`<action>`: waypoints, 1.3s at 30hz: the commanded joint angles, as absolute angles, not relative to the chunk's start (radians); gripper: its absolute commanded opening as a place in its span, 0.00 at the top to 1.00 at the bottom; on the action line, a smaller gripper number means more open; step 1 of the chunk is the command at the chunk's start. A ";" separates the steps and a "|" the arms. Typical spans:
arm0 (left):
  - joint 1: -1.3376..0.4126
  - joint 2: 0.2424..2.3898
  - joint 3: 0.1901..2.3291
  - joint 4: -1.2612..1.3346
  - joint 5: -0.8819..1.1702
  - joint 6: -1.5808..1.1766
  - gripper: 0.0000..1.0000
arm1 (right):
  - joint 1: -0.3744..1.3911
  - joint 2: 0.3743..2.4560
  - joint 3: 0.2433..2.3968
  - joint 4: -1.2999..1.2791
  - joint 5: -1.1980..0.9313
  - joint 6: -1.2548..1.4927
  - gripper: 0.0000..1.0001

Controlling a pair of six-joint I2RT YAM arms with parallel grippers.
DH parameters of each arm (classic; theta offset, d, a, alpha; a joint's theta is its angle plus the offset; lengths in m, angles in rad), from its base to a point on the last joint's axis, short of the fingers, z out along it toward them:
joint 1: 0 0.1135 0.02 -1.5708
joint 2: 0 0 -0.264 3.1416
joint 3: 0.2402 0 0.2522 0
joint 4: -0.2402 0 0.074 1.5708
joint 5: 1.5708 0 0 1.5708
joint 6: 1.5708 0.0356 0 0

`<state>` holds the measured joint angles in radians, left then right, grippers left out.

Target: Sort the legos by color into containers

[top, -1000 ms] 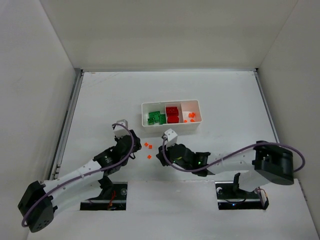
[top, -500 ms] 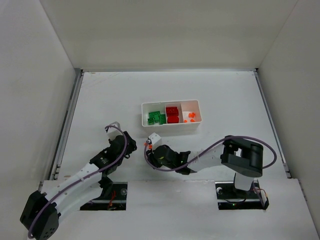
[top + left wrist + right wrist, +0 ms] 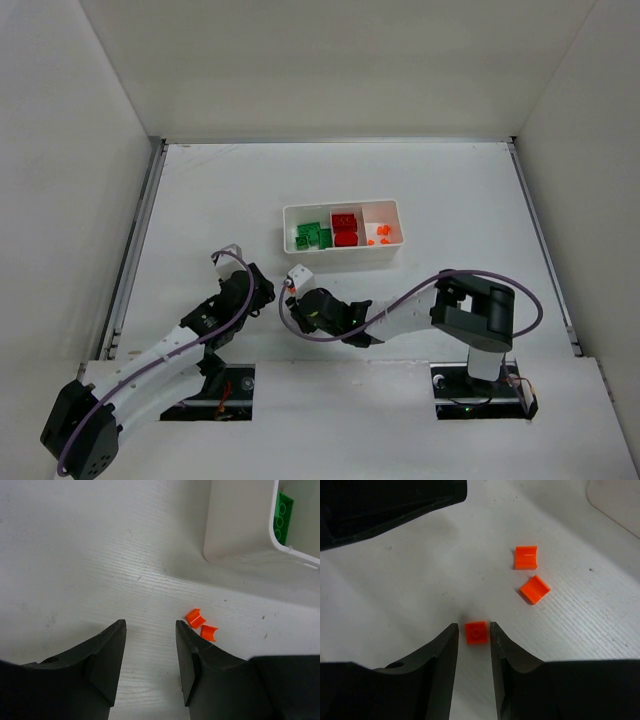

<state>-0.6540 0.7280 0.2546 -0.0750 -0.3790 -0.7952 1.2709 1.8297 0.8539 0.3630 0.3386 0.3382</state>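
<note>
The right gripper (image 3: pixel 474 630) is positioned at the counter (image 3: pixel 200 200), toward its near edge. One orange lego plate (image 3: pixel 476 632) is closely flanked by its jaws, but a clamp cannot be confirmed. Two more orange pieces (image 3: pixel 526 557) lie just beyond. The left gripper (image 3: pixel 150 625) jaws are held apart, empty. The white tray (image 3: pixel 340 262) is located at mid-counter.

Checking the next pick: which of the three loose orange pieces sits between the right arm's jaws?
The flat square orange piece. The two curved orange pieces lie farther ahead, side by side, outside the jaws.
</note>
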 commanded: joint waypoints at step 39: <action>-0.763 0.839 0.313 0.104 -0.410 -0.744 0.59 | 1.159 1.318 0.704 0.284 0.591 0.284 0.79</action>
<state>-0.7422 0.8310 0.2695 0.0414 -0.3813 -0.7700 1.2194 1.4021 0.7181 0.2760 0.5426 0.3096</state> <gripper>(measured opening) 0.414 0.242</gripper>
